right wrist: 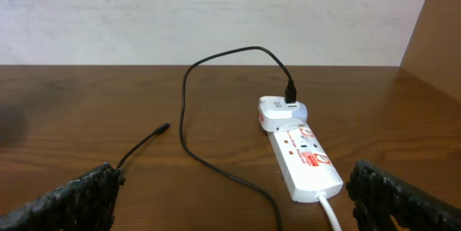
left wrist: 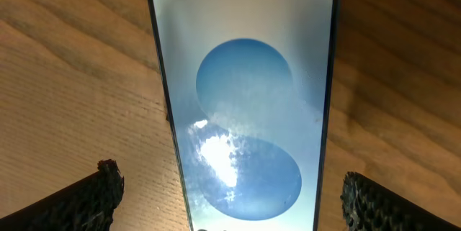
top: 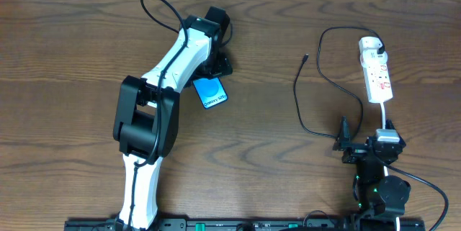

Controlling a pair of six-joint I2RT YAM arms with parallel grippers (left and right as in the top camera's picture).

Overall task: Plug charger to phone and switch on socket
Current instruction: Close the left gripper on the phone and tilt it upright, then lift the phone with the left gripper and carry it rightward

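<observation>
My left fingers (left wrist: 79, 202) stand wide astride the phone (left wrist: 245, 116), I reckon to steady it flat on the tabletop (left wrist: 57, 80), just 10 o'clock of centre. Its screen glows pale blue with darker ovals. My right fingers (right wrist: 65, 202), wide and empty, face the charger (right wrist: 181, 109) tip, at 9 o'clock of the socket (right wrist: 306, 162).

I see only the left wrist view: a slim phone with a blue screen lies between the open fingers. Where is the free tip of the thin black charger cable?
Observer: The plug tip of the thin black charger cable lies on the brown wooden table, far right of the slim blue-screen phone, touching nothing.
Operator: Is its other end plugged in?
Observer: Yes, into a white adapter on the narrow white power strip.
Operator: And the right gripper?
Observer: Open and empty, facing the strip's corded end.
</observation>
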